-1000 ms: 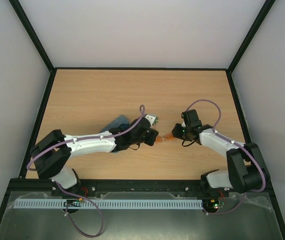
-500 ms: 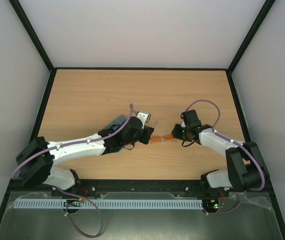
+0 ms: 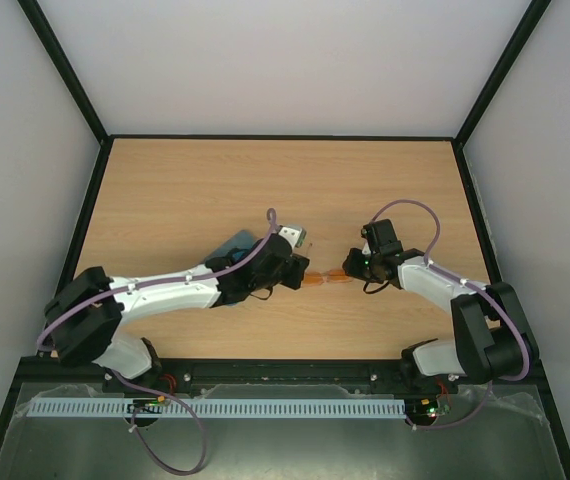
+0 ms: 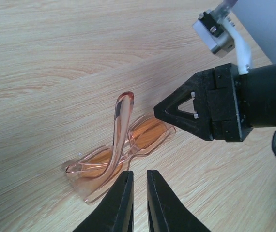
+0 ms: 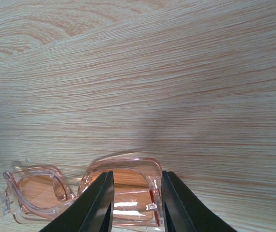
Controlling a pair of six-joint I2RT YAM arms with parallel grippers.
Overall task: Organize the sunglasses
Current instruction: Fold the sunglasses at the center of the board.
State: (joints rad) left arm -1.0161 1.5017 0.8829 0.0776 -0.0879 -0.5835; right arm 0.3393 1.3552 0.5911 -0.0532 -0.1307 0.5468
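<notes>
In the top external view, both arms are pointing toward the middle of the table [image 3: 215,180]. The orange sunglasses [image 3: 325,279] are lying flat on the wood between the left gripper [image 3: 300,268] and the right gripper [image 3: 351,266], close against both. A blue object [image 3: 237,242], mostly hidden, is sitting behind the left wrist. The red-pink pair is not showing anywhere.

In the left wrist view, the left gripper [image 4: 139,173] is keeping its fingers almost together. Only bare wood is showing in the slit, so it is holding nothing. The orange sunglasses [image 4: 147,133] are lying just ahead of its tips and slightly to their left, with one temple [image 4: 121,125] slanting across the lenses. The right gripper [image 4: 164,112] is resting its tip at the far lens.

In the right wrist view, the right gripper [image 5: 137,175] is standing with its fingers partly apart over one lens. Whether they are pinching it cannot be told. The other lens is lying to its left.

The task is looking far from done. This pair is not yet stowed anywhere and its temple seems half folded. How the second pair stands cannot be told.
</notes>
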